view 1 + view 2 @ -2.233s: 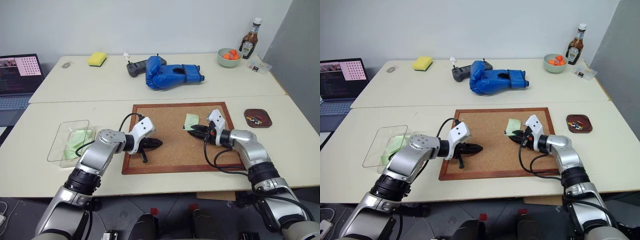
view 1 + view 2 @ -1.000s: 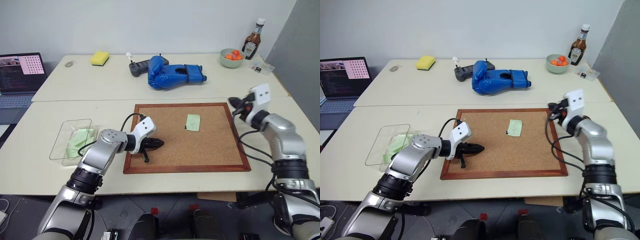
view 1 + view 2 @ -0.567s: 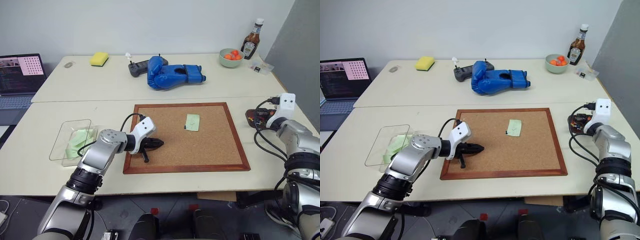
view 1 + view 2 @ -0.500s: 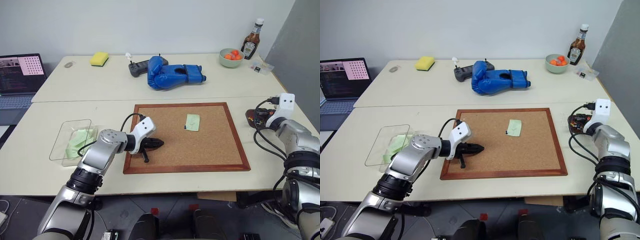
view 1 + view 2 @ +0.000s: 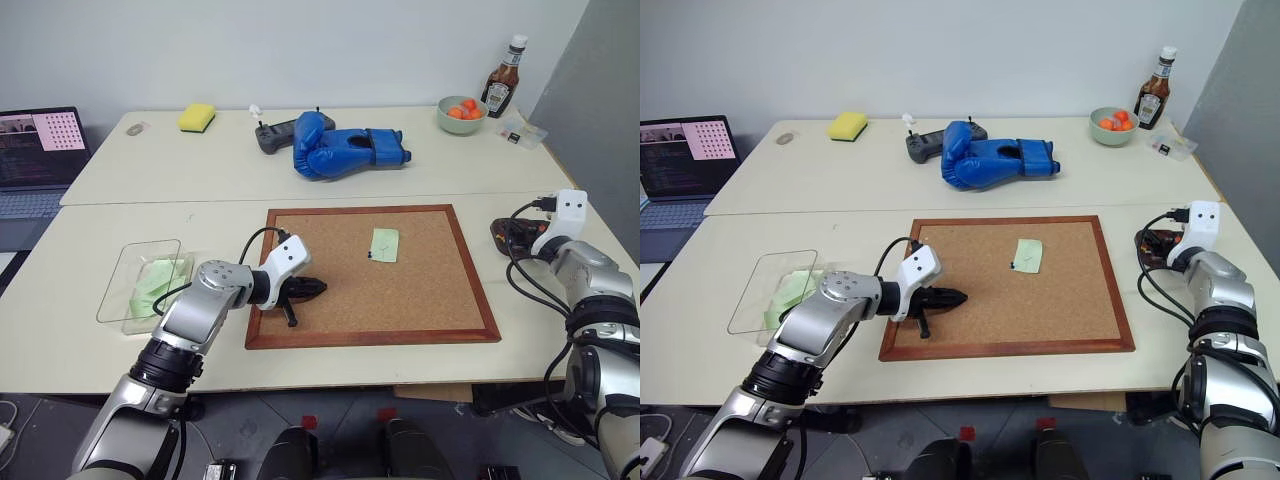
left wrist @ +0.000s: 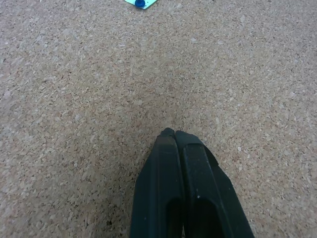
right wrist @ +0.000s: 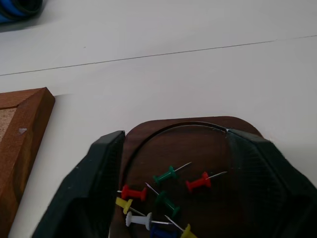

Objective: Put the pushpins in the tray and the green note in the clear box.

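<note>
- Hovering over the tray (image 7: pixel 198 148), the right gripper (image 7: pixel 173 163) has its two black fingers spread wide, one on each side of the tray's rim, with nothing between them
- Inside the dark brown tray lie several pushpins (image 7: pixel 163 191): two red, two green, one yellow, one white, plus a blue one and another yellow one cut off by the edge of the right wrist view
- From the head views the tray (image 5: pixel 1146 243) sits on the table (image 5: pixel 150 170) just off the right edge of the corkboard (image 5: pixel 380 320), mostly hidden behind the right gripper
- One green note (image 5: pixel 384 244) lies flat on the upper middle of the corkboard, with a small dark pin at its lower left corner; in the left wrist view that pin looks blue (image 6: pixel 140 3)
- Resting low over the left part of the corkboard, the left gripper (image 6: pixel 171 134) has its fingers pressed together and holds nothing
- At the robot's left, the clear box (image 5: pixel 120 290) stands on the table just beside the corkboard frame, with pale green paper (image 5: pixel 155 282) lying inside it
- Farther back on the table are a blue boxing glove (image 5: pixel 345 148), a yellow sponge (image 5: pixel 196 117), a bowl of orange fruit (image 5: pixel 461 114) and a sauce bottle (image 5: pixel 503 68)
</note>
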`<state>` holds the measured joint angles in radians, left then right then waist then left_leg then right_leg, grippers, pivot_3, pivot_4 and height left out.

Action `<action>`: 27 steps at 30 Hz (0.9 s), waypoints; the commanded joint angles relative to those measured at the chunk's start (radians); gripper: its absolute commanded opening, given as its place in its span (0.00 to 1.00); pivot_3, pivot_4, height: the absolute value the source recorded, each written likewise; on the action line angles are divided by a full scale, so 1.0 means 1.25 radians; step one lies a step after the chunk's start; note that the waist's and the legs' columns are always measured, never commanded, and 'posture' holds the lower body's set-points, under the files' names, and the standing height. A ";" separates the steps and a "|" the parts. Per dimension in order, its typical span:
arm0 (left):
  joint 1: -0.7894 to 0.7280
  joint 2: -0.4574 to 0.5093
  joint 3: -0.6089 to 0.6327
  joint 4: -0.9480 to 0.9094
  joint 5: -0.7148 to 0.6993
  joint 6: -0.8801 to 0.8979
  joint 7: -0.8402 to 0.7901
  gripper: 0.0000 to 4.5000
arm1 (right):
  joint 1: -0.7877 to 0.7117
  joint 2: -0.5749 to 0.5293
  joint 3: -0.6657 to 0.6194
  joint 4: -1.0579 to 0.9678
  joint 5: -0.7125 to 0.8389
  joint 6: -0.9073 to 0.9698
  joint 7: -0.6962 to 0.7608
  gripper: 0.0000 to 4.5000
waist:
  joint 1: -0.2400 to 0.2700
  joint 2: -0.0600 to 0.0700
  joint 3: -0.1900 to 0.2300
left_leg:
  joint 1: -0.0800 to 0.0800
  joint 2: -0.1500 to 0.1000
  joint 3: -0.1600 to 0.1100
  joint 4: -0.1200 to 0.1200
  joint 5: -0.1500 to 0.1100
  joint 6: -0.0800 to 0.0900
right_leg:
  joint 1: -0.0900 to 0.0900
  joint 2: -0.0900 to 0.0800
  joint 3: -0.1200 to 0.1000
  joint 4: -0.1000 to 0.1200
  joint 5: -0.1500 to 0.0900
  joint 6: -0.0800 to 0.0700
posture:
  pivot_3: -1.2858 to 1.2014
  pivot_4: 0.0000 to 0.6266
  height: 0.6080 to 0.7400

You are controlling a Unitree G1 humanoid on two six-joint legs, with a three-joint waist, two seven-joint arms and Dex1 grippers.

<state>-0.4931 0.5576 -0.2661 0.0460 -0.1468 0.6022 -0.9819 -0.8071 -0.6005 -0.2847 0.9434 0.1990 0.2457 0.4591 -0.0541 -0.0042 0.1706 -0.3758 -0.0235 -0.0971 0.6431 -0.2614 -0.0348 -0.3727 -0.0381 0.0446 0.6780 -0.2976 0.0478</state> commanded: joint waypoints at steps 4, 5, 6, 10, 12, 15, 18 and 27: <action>0.033 0.005 -0.045 0.040 0.015 0.033 -0.014 0.00 | 0.065 0.010 0.078 -0.293 0.046 -0.003 0.209 0.99 | 0.000 0.000 0.000 | 0.000 0.000 -0.001 0.000 0.000 0.000 | 0.000 0.000 0.000 0.000 0.000 0.000 | 0.52 0.24 1.00; 0.032 0.005 -0.045 0.041 0.015 0.032 -0.014 0.00 | 0.091 0.012 0.095 -0.351 0.063 0.005 0.251 0.99 | 0.000 0.000 0.000 | 0.000 0.000 -0.001 0.000 0.000 0.000 | 0.000 0.000 -0.001 0.000 0.000 0.000 | 0.52 0.24 1.00; 0.031 0.006 -0.046 0.043 0.016 0.030 -0.015 0.00 | 0.118 0.018 0.109 -0.410 0.086 0.022 0.288 0.99 | 0.000 0.000 0.000 | 0.000 0.000 -0.001 0.000 0.000 0.000 | 0.000 0.000 -0.001 0.000 0.000 0.000 | 0.52 0.24 1.00; 0.026 0.003 -0.047 0.052 0.017 0.027 -0.015 0.00 | 0.202 0.036 0.178 -0.578 0.113 0.039 0.369 0.99 | 0.003 0.000 0.000 | 0.000 0.000 -0.003 0.000 0.000 0.000 | 0.000 0.000 -0.002 0.000 0.000 0.000 | 0.52 0.24 1.00; 0.025 0.002 -0.047 0.051 0.016 0.029 -0.015 0.00 | 0.225 0.053 0.210 -0.624 0.115 0.047 0.390 0.99 | 0.003 0.000 0.000 | 0.000 0.000 -0.003 0.000 0.000 0.000 | 0.000 0.000 -0.002 0.000 0.000 0.000 | 0.52 0.24 1.00; 0.028 0.005 -0.047 0.047 0.015 0.031 -0.018 0.00 | 0.232 0.090 0.259 -0.643 0.107 0.049 0.399 0.99 | 0.003 0.000 0.000 | 0.000 0.000 -0.003 0.001 0.000 0.000 | 0.000 0.000 -0.002 0.000 0.000 0.000 | 0.52 0.24 1.00; 0.033 0.010 -0.045 0.042 0.014 0.034 -0.019 0.00 | 0.217 0.132 0.304 -0.601 0.079 0.024 0.398 0.99 | 0.003 0.000 0.000 | 0.000 0.001 -0.003 0.000 0.000 0.000 | 0.000 0.000 -0.002 0.000 0.000 0.000 | 0.52 0.24 1.00; 0.051 0.020 -0.035 0.027 0.011 0.044 -0.013 0.00 | 0.124 0.219 0.346 -0.386 0.009 -0.062 0.376 0.99 | 0.001 0.000 0.000 | 0.000 0.000 -0.003 0.000 0.000 0.000 | 0.000 0.000 -0.002 0.000 0.000 0.000 | 0.52 0.24 1.00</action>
<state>-0.4880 0.5665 -0.2611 0.0444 -0.1486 0.6031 -0.9870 -0.5937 -0.3586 0.1471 0.3865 0.2371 0.2249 0.9488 -0.0530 -0.0045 0.1706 -0.3753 -0.0229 -0.1011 0.6433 -0.2614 -0.0350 -0.3730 -0.0377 0.0420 0.6784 -0.2977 0.0480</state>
